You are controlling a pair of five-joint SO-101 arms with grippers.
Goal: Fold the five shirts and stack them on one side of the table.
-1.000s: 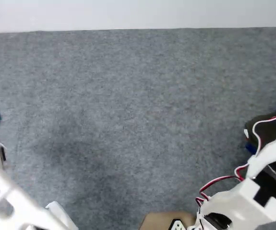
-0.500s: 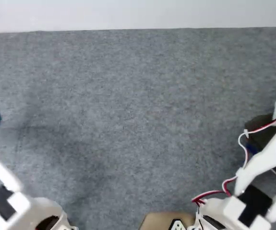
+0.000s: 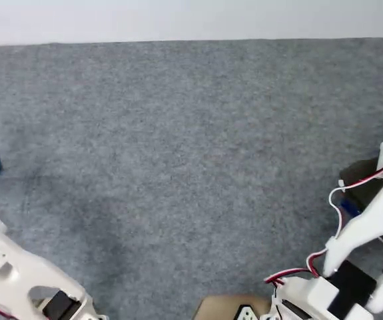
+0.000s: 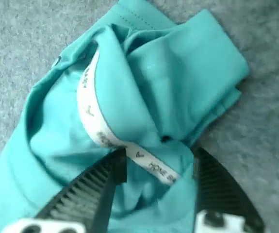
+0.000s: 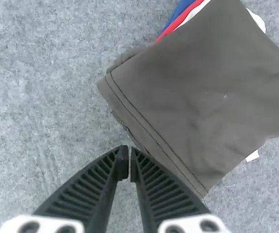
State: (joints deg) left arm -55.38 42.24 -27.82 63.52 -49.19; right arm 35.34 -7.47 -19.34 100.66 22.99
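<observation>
Teal shirt (image 4: 144, 97) crumpled under part-open left pincer (image 4: 159, 156); right pincer (image 5: 128, 156) closed, empty, nr dark shirt (image 5: 202, 97).

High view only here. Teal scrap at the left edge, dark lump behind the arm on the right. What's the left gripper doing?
Observer: The left gripper is open, one finger on each side of the white collar band of a crumpled teal shirt.
Operator: And the dark lump?
Observer: It's a folded dark grey shirt, lying on top of a striped cloth in blue, red and white.
Operator: Is the right gripper holding it?
Observer: It doesn't look so. The right gripper is shut with no cloth visible between the fingers, its tips at the hem of the dark grey shirt, over the grey mat.
</observation>
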